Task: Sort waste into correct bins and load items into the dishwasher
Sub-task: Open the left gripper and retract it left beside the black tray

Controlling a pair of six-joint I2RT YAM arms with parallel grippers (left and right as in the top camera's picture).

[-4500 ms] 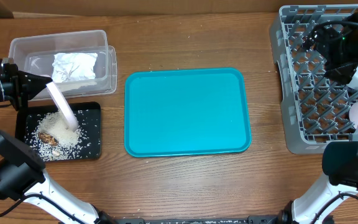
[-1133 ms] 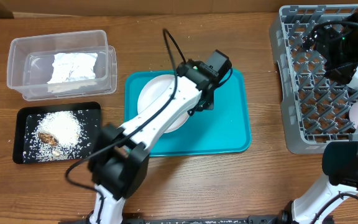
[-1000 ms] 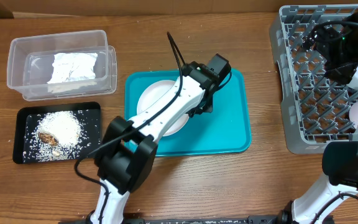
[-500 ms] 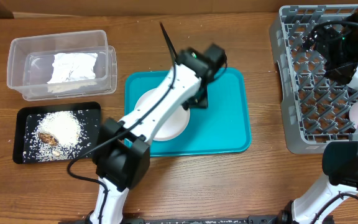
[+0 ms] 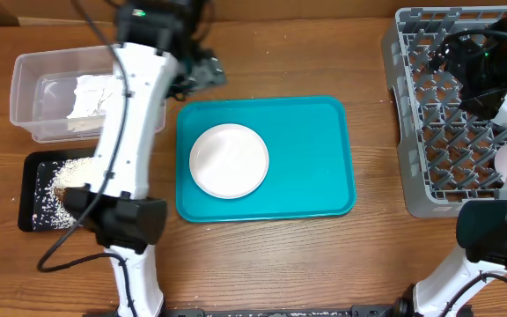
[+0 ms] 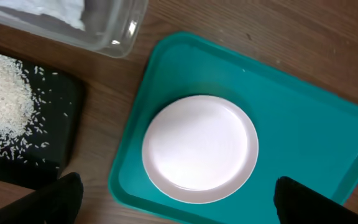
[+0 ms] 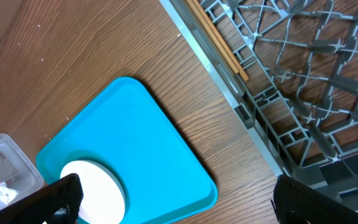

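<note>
Resting flat on the left half of the teal tray (image 5: 315,167), the round white plate (image 5: 229,160) lies free of both arms. The left gripper (image 5: 205,70) hangs just beyond the tray's far-left corner, jaws wide apart and empty (its camera looks down on the plate). The right gripper (image 5: 443,55), also spread and empty, hovers over the dish rack (image 5: 412,106) right of the tray.
</note>
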